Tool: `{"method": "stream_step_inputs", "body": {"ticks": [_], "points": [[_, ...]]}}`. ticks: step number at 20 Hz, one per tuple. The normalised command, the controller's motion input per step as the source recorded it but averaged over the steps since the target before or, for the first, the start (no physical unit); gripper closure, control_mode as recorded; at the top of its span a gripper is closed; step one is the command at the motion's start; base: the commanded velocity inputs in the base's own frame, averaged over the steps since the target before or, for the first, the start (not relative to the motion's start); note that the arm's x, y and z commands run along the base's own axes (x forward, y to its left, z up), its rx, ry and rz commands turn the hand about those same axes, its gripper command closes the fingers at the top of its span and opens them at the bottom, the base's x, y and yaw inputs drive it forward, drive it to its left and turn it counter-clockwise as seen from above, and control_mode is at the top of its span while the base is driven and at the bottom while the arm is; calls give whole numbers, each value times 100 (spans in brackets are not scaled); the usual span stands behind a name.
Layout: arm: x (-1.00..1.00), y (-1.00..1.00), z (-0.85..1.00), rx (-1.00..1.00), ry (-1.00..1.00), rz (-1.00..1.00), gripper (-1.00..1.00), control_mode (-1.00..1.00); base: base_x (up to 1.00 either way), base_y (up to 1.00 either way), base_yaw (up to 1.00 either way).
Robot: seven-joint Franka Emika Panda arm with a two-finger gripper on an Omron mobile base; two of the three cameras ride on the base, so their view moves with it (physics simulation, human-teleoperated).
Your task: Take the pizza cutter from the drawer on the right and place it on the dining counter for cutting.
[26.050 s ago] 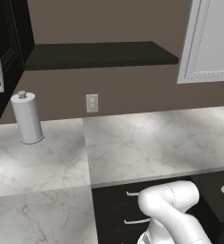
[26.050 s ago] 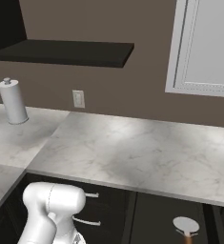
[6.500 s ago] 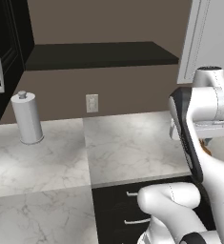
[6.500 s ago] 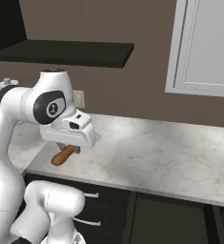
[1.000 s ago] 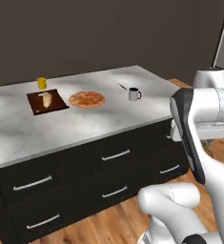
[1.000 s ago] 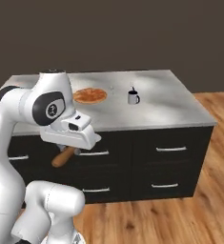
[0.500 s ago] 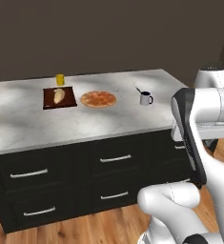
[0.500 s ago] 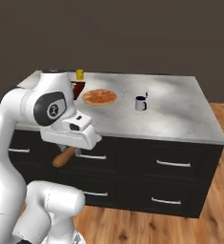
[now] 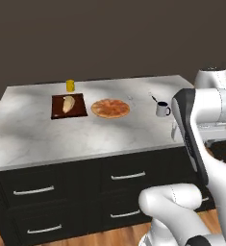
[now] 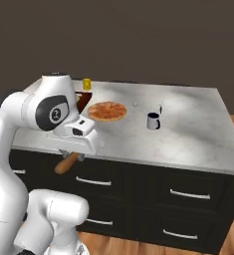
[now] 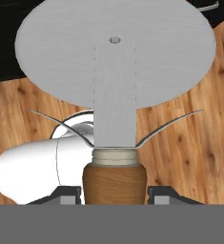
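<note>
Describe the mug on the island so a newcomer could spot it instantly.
Start at the dining counter, the white marble island over black drawers. Along its top sit a dark board with bread, then a round pizza; the mug stands alone past the pizza, towards the robot's right. It is the one white, handled, upright cup there, unlike the small yellow cup behind the board.
</note>
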Motion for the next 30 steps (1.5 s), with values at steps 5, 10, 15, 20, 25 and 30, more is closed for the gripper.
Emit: {"method": "stream_step_inputs", "body": {"ticks": [5,10,15,20,25,30], "points": [[0,0,0,0,0,0,100,100,60,33,1],[0,0,0,0,0,0,100,100,51,35,0],[0,0,0,0,0,0,100,100,39,28,-1],[0,0,0,0,0,0,100,100,25,7,-8],[0,0,0,0,0,0,100,100,34,3,-11],[0,0,0,0,0,0,100,100,55,1,0]]}}
